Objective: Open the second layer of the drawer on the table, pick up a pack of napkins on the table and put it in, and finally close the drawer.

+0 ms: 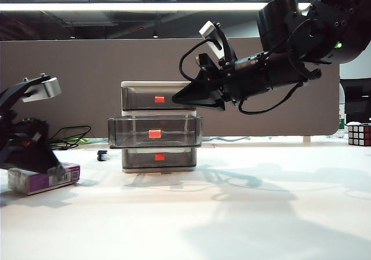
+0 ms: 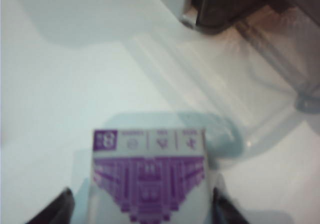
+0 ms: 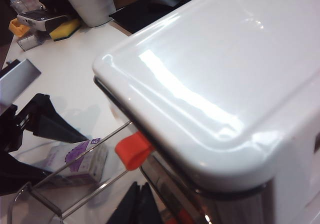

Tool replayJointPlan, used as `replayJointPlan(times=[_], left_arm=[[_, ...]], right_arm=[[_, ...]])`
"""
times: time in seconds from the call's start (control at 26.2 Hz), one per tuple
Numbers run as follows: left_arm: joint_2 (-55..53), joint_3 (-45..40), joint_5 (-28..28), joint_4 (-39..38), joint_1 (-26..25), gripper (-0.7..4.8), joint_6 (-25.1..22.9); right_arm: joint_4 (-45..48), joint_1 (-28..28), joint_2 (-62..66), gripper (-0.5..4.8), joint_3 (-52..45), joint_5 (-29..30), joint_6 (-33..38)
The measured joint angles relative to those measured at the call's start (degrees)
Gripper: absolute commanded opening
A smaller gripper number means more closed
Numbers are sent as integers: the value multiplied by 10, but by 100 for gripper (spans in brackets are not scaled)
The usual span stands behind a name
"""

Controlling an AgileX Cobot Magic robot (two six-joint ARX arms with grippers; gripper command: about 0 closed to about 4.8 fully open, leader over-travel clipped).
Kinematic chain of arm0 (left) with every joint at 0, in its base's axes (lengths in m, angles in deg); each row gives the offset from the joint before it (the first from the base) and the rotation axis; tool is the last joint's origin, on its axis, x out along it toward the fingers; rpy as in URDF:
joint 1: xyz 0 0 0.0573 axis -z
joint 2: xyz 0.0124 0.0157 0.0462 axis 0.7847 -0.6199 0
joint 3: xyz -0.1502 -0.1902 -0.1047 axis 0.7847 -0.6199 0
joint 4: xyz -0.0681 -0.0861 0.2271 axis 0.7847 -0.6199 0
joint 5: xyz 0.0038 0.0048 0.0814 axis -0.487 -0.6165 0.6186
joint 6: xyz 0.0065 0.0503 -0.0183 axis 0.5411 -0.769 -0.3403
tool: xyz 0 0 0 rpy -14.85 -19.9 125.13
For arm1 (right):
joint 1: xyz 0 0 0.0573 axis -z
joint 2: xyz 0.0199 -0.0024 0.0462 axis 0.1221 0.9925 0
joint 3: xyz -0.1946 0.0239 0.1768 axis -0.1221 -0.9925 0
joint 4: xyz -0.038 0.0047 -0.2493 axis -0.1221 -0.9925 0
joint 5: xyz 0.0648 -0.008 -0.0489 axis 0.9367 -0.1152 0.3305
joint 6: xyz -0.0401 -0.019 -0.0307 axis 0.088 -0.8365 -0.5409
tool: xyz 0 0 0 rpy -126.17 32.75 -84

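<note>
Two left gripper fingers are set apart astride the napkins on the table. Right gripper — fingers together — is held beside the drawer; second layer is pulled out.

Behind, at twelve o'clock, a brown partition board. Overhead, a long bright strip light under dark ceiling pipes. At three o'clock, a puzzle cube; at nine, black cables.
</note>
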Motion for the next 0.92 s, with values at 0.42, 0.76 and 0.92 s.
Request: replayJointPlan(times=[0.42, 0.76, 0.92], left_arm=[[-24, 4, 5, 1, 19, 213, -3], [-26, 5, 8, 24, 40, 201, -15], [-17, 9, 7, 55, 56, 201, -11]], right_arm=[[0, 0, 0, -5, 0, 0, 0], [0, 0, 0, -5, 0, 0, 0], [-1, 0, 0, -5, 0, 0, 0]])
